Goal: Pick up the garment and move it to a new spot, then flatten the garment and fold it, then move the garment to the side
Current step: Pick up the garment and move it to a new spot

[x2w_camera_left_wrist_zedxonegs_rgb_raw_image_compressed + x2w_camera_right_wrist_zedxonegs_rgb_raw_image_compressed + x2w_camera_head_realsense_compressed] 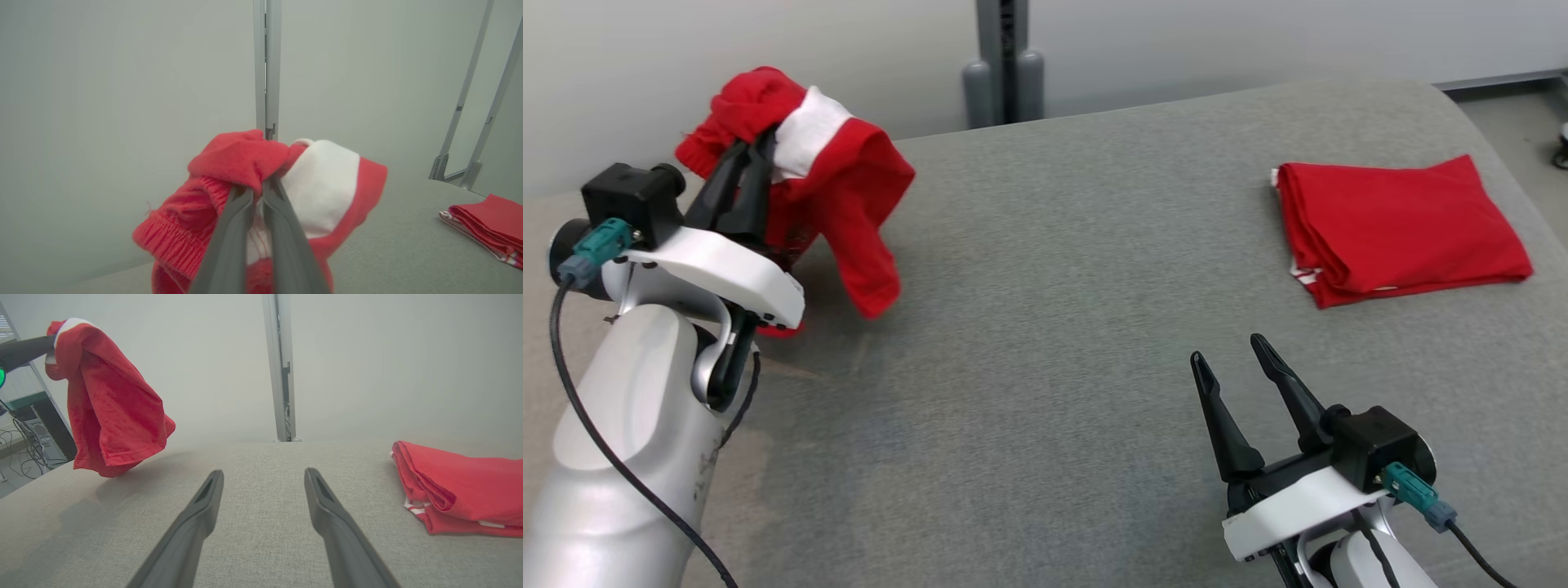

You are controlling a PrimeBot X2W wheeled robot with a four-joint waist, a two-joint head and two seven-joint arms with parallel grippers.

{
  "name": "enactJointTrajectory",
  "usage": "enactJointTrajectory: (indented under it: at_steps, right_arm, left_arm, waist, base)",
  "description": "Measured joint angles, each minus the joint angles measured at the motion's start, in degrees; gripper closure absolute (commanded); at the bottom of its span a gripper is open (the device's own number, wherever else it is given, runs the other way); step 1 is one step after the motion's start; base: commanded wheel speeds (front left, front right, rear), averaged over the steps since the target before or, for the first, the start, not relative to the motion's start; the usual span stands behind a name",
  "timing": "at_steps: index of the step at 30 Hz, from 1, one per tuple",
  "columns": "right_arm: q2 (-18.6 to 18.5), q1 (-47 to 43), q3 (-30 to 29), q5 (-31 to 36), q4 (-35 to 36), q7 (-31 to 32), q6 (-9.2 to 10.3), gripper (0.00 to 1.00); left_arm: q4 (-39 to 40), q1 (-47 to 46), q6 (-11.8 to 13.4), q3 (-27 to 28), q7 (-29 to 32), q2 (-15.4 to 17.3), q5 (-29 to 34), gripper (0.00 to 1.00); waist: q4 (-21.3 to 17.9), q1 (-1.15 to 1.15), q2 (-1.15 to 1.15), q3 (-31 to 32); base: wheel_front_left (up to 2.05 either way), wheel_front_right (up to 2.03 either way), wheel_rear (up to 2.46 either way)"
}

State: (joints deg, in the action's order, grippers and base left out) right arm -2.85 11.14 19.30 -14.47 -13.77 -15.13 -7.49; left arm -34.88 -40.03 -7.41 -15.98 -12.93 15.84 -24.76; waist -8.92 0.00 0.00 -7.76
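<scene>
Grey fabric-covered surface (pixel 1045 343), broad and flat, backed by a pale wall (pixel 768 49) with a grey upright post (pixel 1005 57) behind its far edge. Folded red cloth (pixel 1401 224) lies flat toward the surface's right side, white striped trim at its left edge. Off the left end, a dark computer tower (pixel 53 424) and loose cables (pixel 22 461) on the floor; behind the far right corner, two slanted metal struts (pixel 461 98).
</scene>
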Motion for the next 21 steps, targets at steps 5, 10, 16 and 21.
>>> enactJointTrajectory:
  at_steps: [5, 10, 16, 21]
  right_arm:
    - [0.05, -0.07, 0.21, -1.24, 0.64, 0.0, 0.0, 0.0]
    - [0.09, -0.07, 0.03, -1.67, 1.29, 0.0, 0.0, 0.0]
    - [0.07, -0.07, -0.11, -2.08, 1.88, 0.0, 0.0, 0.0]
    - [0.07, -0.09, -0.16, -2.32, 2.29, 0.0, -0.01, 0.0]
  left_arm:
    - [2.61, 0.99, 0.02, -1.77, 1.72, -0.48, 0.2, 1.0]
    - [4.69, 1.19, 0.16, -3.5, 2.93, -1.24, 0.59, 1.0]
    - [5.03, 3.47, 0.26, -5.97, 5.24, -2.32, 1.01, 1.0]
    - [3.09, 5.5, 0.42, -8.08, 6.19, -3.04, 1.57, 1.0]
  waist:
    - [-3.58, 0.0, 0.0, 0.15]
    - [-6.46, 0.0, 0.0, 0.04]
    - [-8.5, 0.0, 0.0, -0.61]
    - [-9.03, 0.0, 0.0, -2.02]
  base:
    - [0.0, 0.0, 0.0]
    - [0.0, 0.0, 0.0]
    - [0.0, 0.0, 0.0]
    - [0.0, 0.0, 0.0]
